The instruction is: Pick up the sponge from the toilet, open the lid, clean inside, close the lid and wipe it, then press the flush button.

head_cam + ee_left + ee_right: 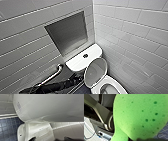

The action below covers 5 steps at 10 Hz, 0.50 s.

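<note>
In tiled corner, white glossy ceramic toilet [78, 63] with oval lid [95, 71] standing raised, bowl exposed. Left gripper [75, 77] beside lid edge; spread or closed, cannot tell. Bright green porous sponge [140, 116] off toilet, seemingly pinched by right gripper [139, 138].

Likely step: close the lid. Advice: push lid forward and down from behind with left gripper.

Head view alone gives small dark round flush button [85, 55] on tank top; right wrist view alone gives sponge.

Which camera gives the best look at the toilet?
The head view: the toilet appears with tank, raised lid and bowl. The left wrist view gives a close stretch of its white ceramic; the right wrist view faces the sponge.
</note>
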Motion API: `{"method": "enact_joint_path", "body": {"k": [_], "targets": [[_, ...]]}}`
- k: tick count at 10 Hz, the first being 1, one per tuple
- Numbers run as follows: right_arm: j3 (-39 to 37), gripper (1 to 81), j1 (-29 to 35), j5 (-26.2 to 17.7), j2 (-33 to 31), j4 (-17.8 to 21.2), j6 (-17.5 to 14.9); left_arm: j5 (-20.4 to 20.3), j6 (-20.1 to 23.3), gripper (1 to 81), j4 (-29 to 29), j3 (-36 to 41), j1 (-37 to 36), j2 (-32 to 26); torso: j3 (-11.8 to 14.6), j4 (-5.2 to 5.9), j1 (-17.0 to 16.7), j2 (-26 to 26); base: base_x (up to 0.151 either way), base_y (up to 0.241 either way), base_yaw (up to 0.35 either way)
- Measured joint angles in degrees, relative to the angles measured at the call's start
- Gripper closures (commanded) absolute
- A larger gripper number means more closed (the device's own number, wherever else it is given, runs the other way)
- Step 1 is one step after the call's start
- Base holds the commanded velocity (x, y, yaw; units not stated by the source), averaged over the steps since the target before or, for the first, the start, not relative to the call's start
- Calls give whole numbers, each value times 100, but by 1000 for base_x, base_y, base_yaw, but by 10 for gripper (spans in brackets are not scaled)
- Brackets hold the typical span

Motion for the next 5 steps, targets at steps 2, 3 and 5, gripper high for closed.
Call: {"method": "enact_joint_path", "body": {"k": [2,3,5], "targets": [[2,811,2,0,10,6,-1,178,24,10,41,196,-11,149,-2,0,0,0,0,0,0],[2,811,13,-5,22,6,-1,101,10,10,45,436,-79,151,-2,0,0,0,0,0,0],[2,811,79,0,55,4,-1,55,18,10,185,1045,-149,130,-2,0,0,0,0,0,0]]}}
